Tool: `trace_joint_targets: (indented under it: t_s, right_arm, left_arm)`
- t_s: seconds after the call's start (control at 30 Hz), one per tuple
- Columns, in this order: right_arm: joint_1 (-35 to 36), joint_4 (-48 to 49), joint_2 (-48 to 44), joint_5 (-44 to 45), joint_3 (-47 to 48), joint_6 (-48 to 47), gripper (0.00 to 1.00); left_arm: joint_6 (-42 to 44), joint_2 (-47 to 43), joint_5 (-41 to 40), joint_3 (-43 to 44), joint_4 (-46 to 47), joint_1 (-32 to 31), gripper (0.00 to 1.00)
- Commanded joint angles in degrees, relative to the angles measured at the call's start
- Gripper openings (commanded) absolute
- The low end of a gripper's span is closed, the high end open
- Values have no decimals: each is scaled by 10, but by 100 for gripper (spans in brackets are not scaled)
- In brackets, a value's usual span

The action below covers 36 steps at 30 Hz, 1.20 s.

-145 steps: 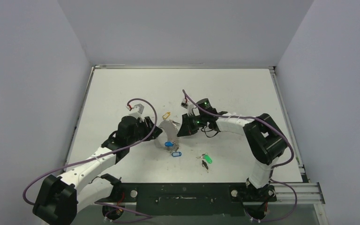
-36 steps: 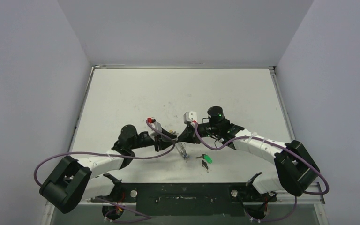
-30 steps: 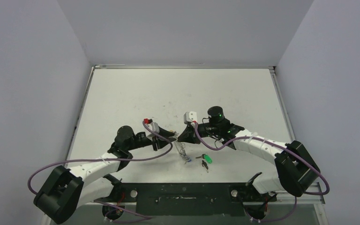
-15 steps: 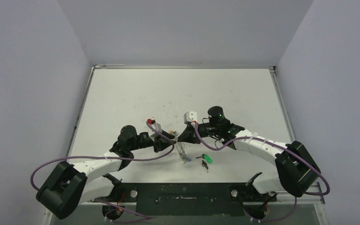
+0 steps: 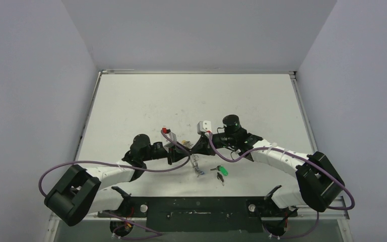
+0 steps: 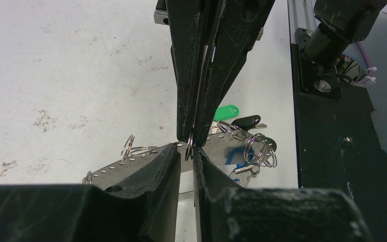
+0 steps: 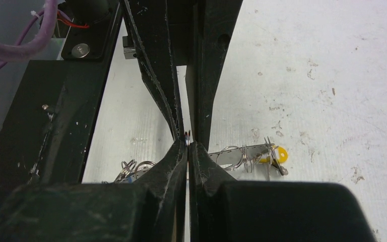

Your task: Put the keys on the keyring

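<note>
The keyring is a curved silvery strip with small holes, carrying several small split rings; it hangs below the two grippers. My right gripper is shut on one small split ring at the strip's top. My left gripper faces it tip to tip, its jaws a narrow gap apart with that ring between them. A yellow key and a blue-tagged key hang on the strip. A green key and a black key lie on the table.
The black base plate runs along the near edge, close in front of the keys. Purple cables loop off both arms. Grey walls enclose the white table on three sides.
My left gripper has edged right against the right gripper's tips and its jaws have narrowed. The right gripper has kept its hold in place. The hanging strip swung slightly.
</note>
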Motion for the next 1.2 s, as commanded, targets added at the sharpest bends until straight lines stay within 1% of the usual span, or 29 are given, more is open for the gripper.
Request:
trace_joint_targets:
  t_s: [0.0,0.07,0.17,0.3,0.33,0.37,0.4,0.43,0.47,0.53,0.57,0.63,0.7,0.77,0.97,1.1,1.17]
  right_arm:
    - [4,15,-16,-13,17,-18,0]
    - [4,14,-16,-13,17,-19,0]
    - [4,12,-16,-11,18,-19,0]
    - [4,6,-18,2,23,-13,0]
    - [4,2,-19,9,27,-9,1]
    - [4,-5,-19,18,31,-6,8]
    - [4,-13,-21,32,36,-1,16]
    - [3,-19,-23,43,40,4,28]
    - [3,-23,-26,51,43,5,36]
    - [3,-20,-38,71,39,8,54]
    - [3,-15,-47,84,36,10,68]
    - [3,-6,-65,118,26,13,82]
    - [3,2,-89,151,15,10,92]
    - [2,7,-117,183,5,9,99]
    - [1,3,-165,256,0,18,100]
    - [-2,1,-187,330,8,67,100]
    - [-9,7,-194,351,9,92,100]
  left_arm:
    - [-7,6,17,24,44,-3,13]
    - [-7,6,19,24,46,-3,9]
    - [-7,6,21,26,42,-3,0]
    - [4,-1,26,33,5,-3,0]
    - [9,-6,26,37,-11,-3,0]
    - [17,-13,26,41,-33,-3,0]
    - [29,-23,26,47,-61,-3,0]
    - [54,-32,24,55,-99,-3,0]
    - [74,-44,21,63,-138,-3,0]
    - [111,-69,14,85,-221,-3,0]
    - [129,-78,11,96,-257,-3,0]
    - [162,-91,3,118,-331,-4,0]
    - [189,-100,-4,140,-391,-4,0]
    - [210,-106,-13,155,-437,-5,0]
    - [270,-98,-29,205,-574,-7,0]
    - [320,-79,-39,252,-671,-11,0]
    - [346,-69,-49,276,-719,-11,0]
